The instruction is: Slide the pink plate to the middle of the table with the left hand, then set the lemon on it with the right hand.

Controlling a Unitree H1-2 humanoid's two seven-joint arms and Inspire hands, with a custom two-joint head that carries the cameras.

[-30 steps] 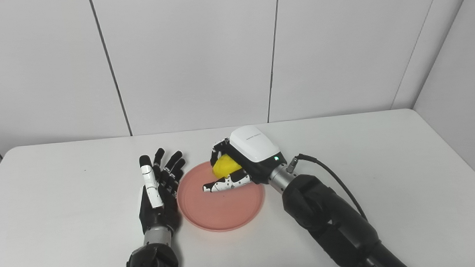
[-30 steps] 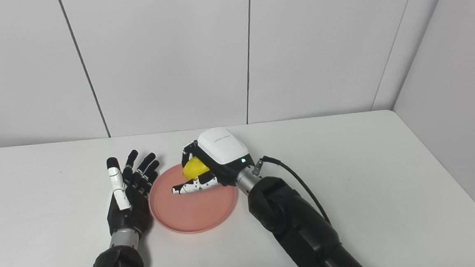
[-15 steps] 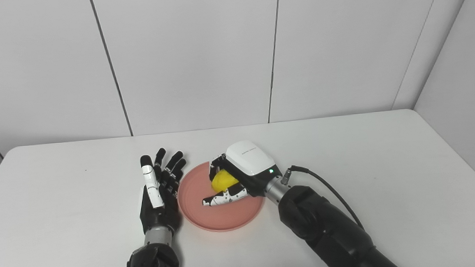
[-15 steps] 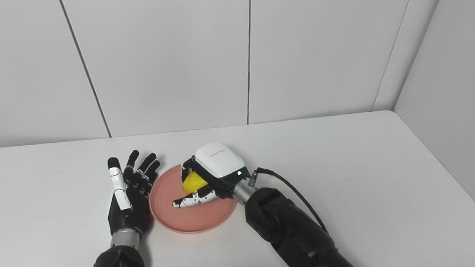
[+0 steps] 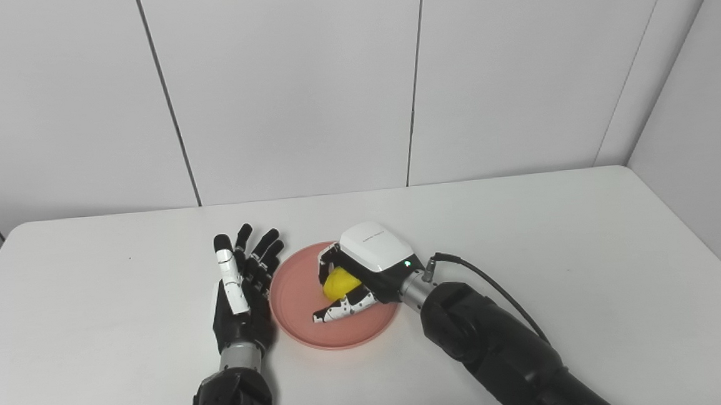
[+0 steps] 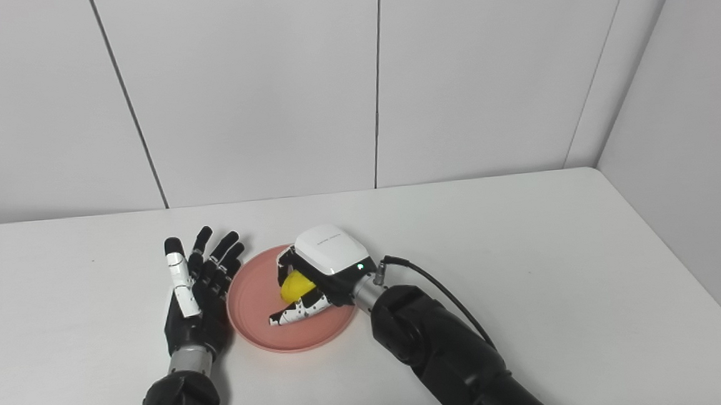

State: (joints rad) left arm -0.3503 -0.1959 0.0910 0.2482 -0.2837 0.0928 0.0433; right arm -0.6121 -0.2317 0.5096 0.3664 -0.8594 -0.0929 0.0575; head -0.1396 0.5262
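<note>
Your left hand [image 5: 240,294] lies flat, fingers spread, holding nothing. Your right hand [image 5: 356,281] is low, palm down, fingers and thumb curled around what it holds.

The right hand [image 5: 359,278] covers most of the lemon [image 5: 338,282]; contact between lemon and pink plate [image 5: 297,294] is undeterminable. Plate's right rim is partly hidden. Both forearms are cut by the bottom edge.

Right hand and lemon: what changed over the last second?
The right hand, shut on the lemon, came down and toward the robot, bringing the lemon low over the pink plate; whether it touches is unclear. Fingers remain closed, no release. The left hand stayed open beside the plate, which did not move.
</note>
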